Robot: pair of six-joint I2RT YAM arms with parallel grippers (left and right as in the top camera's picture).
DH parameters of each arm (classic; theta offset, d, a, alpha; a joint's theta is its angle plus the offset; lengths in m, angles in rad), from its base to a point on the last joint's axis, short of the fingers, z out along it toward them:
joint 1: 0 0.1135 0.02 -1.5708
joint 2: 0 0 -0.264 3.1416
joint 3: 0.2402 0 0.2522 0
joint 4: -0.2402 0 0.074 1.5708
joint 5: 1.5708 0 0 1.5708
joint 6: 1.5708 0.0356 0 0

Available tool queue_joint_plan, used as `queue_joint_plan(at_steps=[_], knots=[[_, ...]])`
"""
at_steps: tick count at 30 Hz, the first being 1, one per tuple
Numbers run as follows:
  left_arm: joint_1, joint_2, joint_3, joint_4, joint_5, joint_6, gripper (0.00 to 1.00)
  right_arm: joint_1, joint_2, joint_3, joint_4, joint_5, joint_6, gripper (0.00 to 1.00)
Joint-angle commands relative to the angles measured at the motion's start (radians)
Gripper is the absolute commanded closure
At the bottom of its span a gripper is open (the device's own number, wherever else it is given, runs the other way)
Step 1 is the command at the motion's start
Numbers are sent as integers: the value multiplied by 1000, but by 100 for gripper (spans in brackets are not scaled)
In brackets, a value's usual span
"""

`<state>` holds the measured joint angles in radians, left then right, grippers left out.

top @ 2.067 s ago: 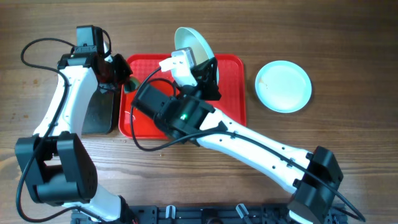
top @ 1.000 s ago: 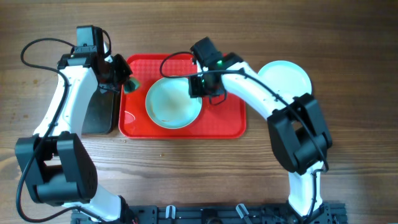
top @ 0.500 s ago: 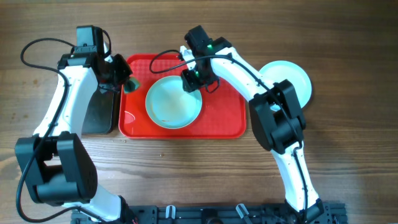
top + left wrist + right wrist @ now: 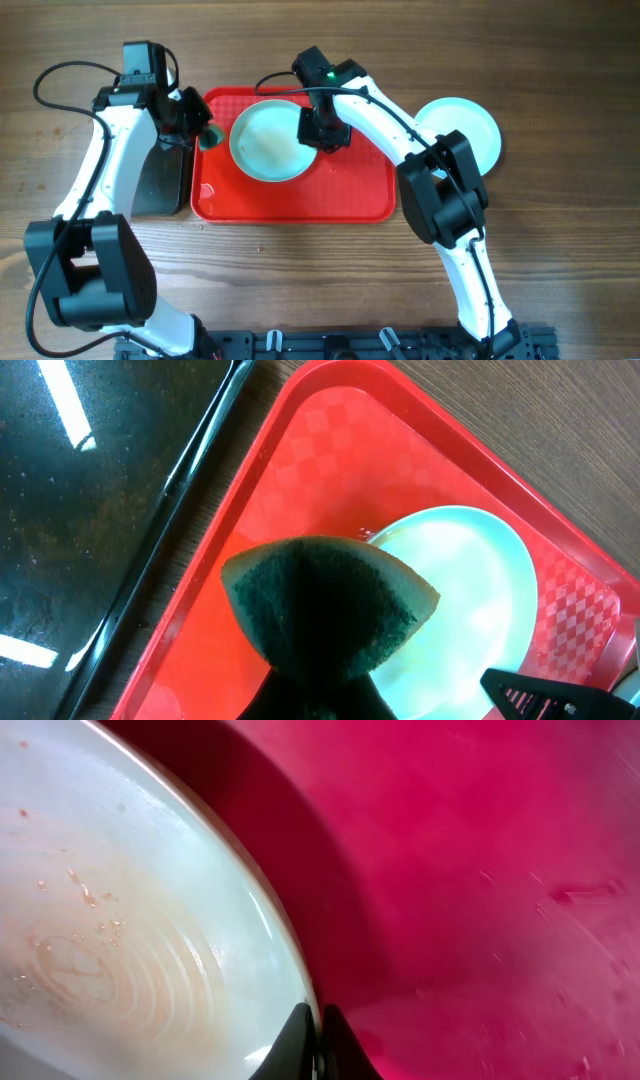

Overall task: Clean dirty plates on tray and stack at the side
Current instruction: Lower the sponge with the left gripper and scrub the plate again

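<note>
A pale mint-white plate lies in the far-left part of the red tray. My right gripper is shut on its right rim. In the right wrist view the fingers pinch the rim of this plate, which carries faint orange-brown smears and casts a shadow on the tray. A second plate rests on the table to the right of the tray. My left gripper is shut on a dark green sponge, which it holds over the tray's left edge, beside the plate. The sponge hides the left fingers.
A black metal pan lies on the table just left of the tray and shows in the left wrist view. The right arm reaches over the tray from the right, the left arm over the pan to the tray's left edge. Bare wood table lies in front of the tray.
The right gripper laid the plate, earlier held upright at the tray's far edge, down flat, then slid it toward the tray's far-left corner. The left arm and sponge have not moved.
</note>
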<state>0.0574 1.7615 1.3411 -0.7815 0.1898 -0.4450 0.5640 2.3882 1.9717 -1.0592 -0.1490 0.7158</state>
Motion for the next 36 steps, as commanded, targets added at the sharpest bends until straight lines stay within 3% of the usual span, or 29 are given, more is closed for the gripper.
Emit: queue_joint_plan(at_steps=[1,4,6,11,17,26,32,36], knots=[[3,-11,13,2,-8,19,96,-9,40,-2,-22,50,116,93],[-11,-11,11,3,-8,19,96,-14,40,-2,30,36,25,53],[-31,-11,1,14,-8,19,96,-18,40,-2,56,37,-13,49],[-95,13,-53,113,-9,19,96,-18,42,-4,93,38,-70,66],[-146,116,-66,131,-9,19,96,-17,43,-19,84,18,-85,95],[-152,250,-66,296,-9,54,96,-17,43,-32,101,14,-85,96],[-186,357,-66,451,-16,198,96,-17,43,-32,106,13,-85,96],[-213,428,-66,515,-180,193,96,-17,43,-32,106,13,-86,96]])
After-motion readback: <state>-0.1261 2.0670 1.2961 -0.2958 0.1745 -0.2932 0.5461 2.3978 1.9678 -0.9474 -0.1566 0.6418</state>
